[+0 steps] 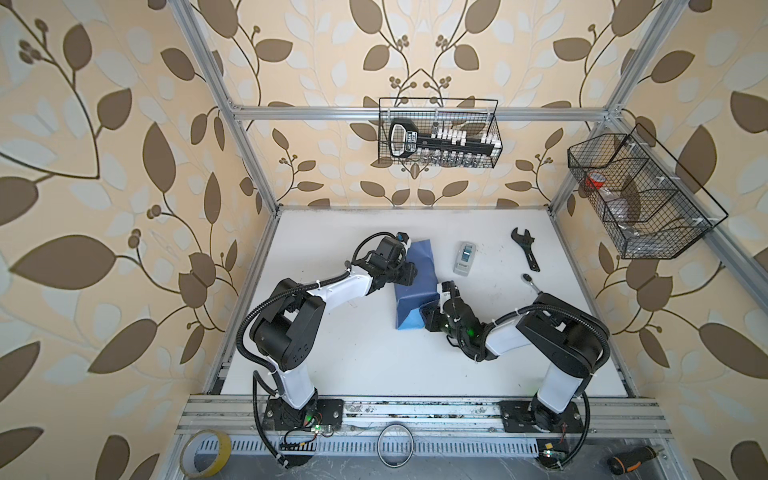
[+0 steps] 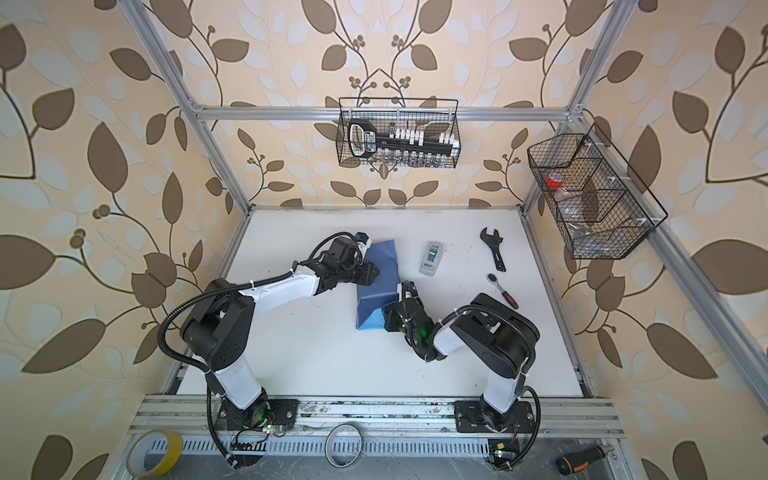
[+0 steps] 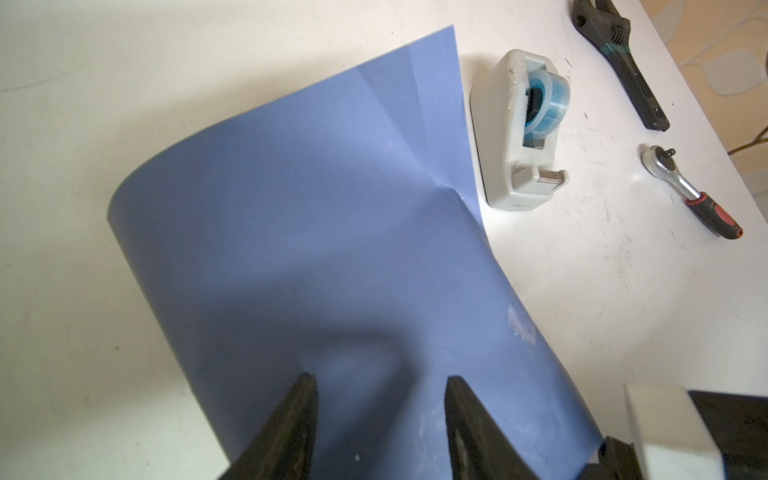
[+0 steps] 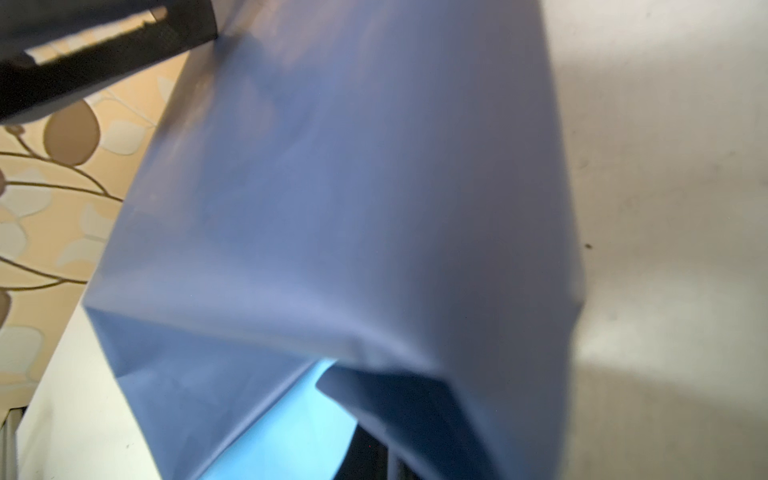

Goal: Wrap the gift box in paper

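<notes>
1. Paper (image 1: 415,299), large thin sheet, slate-blue outside and sky-blue inside: folded into a raised bundle near the middle of the white desk (image 1: 374,365), running from far edge toward near edge. A strip of the pale inner face is left showing at the near end.
2. Gift box: not seen in any view; judged to be hidden beneath the paper.
3. Left gripper (image 3: 378,378): jaws are set moderately apart and nothing is held between them; both tips are laid on top of the paper.
4. Right gripper (image 1: 429,314): jaws are closed, placed at the bundle's near end. Whether a fold is pinched cannot be told.
5. Tape dispenser (image 1: 465,257), small, grey-white: just beside the paper, toward the right edge; untouched.
6. Black adjustable wrench (image 1: 525,249) and red-handled ratchet (image 1: 532,282): farther toward the right edge.
7. Step in hand, as judged: the sheet is pinned down over the box while the near end flap is folded.
8. Next move, as judged: the flap must be creased flat and the top kept pressed, then tape fetched.
</notes>
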Controlling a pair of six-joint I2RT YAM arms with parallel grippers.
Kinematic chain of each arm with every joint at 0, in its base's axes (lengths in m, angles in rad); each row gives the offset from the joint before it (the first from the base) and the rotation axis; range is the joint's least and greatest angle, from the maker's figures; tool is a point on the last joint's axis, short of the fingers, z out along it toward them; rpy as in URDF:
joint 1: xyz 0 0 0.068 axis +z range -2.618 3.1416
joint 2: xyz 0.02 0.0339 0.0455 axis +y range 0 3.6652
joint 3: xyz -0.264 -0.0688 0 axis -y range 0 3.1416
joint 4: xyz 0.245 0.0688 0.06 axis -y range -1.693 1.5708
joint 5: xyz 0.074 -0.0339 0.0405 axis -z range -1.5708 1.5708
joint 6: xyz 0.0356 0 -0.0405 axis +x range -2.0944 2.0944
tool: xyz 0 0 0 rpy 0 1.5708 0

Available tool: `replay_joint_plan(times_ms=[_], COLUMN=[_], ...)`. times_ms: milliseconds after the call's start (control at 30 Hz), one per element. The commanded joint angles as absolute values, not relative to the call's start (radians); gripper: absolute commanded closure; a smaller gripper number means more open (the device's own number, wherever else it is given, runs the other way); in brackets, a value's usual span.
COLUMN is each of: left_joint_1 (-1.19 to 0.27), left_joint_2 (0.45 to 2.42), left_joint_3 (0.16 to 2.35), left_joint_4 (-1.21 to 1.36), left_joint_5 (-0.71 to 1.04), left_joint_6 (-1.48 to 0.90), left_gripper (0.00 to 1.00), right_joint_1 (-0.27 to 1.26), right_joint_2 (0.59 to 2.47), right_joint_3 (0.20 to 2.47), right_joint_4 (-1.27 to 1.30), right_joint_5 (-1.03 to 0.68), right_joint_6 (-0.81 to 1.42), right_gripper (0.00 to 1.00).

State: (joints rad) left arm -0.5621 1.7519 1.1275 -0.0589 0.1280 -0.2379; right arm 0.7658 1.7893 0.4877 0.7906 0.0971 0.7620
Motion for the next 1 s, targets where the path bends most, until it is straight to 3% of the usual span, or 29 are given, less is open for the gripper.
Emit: replay_joint_plan(times_ms=[0,300,967], left_joint_1=[-0.562,-0.562,-0.563], left_joint_2=[1.764,1.76,1.76], left_joint_3=[1.106,1.107,1.11], left_joint_4=[-0.092,-0.1,-0.104], left_joint_5=[0.134,0.129,0.128], left_joint_6=[-0.223,-0.218,-0.214], left_gripper=[0.48,0.48,0.48], right_joint_1=[0.774,0.71,0.696], right_joint_2=[1.804,1.706,1.73], right_joint_3=[0.464,0.449,0.38], right_joint_4=[0.795,0.726,0.739], right_joint_5=[0.052,0.023,-0.041], right_joint_6=[0.783,0.76,0.796], right_gripper=[0.9,0.9,0.91])
